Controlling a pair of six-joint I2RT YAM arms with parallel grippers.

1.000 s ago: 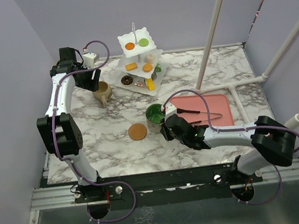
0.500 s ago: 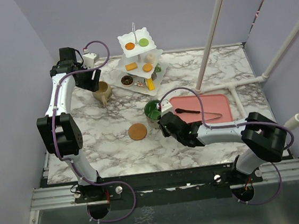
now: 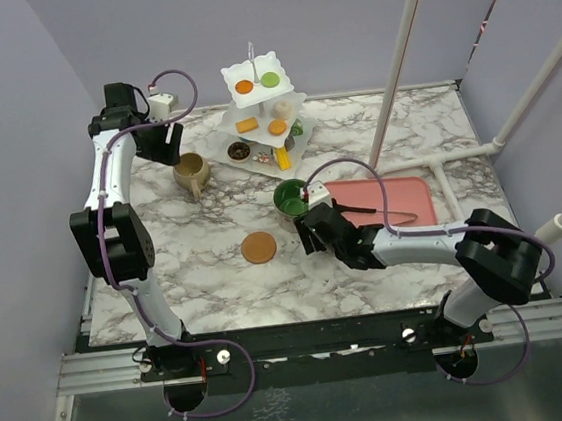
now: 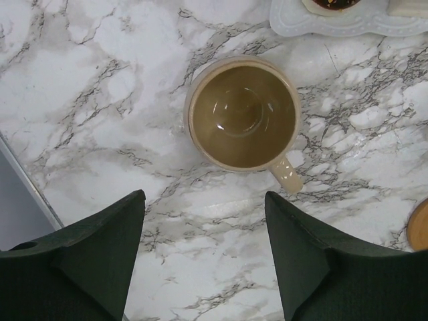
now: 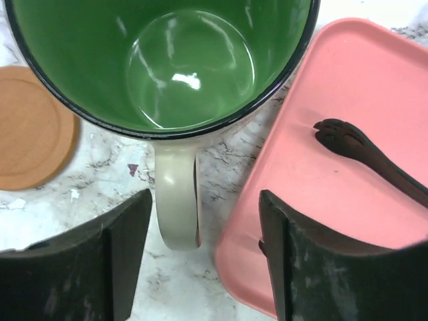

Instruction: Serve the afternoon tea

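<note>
Two upright mugs — green-inside mug [image 5: 187, 60] handle pointed between fingers of parted right gripper [image 5: 204, 207], ungripped, beige mug [image 4: 242, 114] handle angled toward left gripper [image 4: 204, 200], spread wide

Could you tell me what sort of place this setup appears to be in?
Most likely a robot test cell staged as a tea table, not a real café: plain lilac walls box in a marble-look tabletop, robot arms are bolted to a metal rail, and the three-tier stand holds toy pastries.
</note>
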